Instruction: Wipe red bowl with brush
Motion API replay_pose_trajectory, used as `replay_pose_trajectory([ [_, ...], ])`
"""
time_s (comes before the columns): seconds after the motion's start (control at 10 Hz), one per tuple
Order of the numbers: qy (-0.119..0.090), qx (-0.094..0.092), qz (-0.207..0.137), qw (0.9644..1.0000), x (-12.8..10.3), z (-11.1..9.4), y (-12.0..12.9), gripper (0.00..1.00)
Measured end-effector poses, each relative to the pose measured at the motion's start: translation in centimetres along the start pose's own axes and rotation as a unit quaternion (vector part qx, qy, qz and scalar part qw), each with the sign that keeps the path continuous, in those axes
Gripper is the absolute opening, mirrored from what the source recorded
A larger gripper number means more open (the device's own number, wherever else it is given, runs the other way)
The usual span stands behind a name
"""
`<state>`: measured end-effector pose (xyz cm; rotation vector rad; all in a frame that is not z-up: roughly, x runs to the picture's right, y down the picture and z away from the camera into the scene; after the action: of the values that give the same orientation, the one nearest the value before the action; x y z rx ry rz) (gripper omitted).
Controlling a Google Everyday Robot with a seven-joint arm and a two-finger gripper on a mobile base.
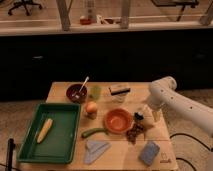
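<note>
The red bowl (pixel 118 120) is shallow, round and orange-red, and sits on the wooden table (pixel 125 159) right of the peach-coloured fruit (pixel 91 107). My white arm (pixel 167 96) comes in from the right and bends down to the gripper (pixel 145 113), just right of the bowl's rim. A small dark head with a pale stick, apparently the brush (pixel 139 117), shows right below the gripper beside the bowl. The gripper is open and does not hold it.
A maroon bowl with a white spoon (pixel 77 92), a green cup (pixel 95 91) and a black-and-white block (pixel 119 90) stand at the back. A green tray (pixel 63 149) holds a corn cob (pixel 44 129). A green chili (pixel 92 132), grey cloth (pixel 95 148), dark cluster (pixel 134 132) and blue sponge (pixel 149 152) lie in front.
</note>
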<state>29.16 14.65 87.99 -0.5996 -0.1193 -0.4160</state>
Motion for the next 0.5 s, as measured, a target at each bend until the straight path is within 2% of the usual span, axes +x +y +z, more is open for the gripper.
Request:
replay_pose_trajectory([
  [0.5,-0.004,-0.003,0.0,1.0,2.2,1.6,-1.9,0.78],
])
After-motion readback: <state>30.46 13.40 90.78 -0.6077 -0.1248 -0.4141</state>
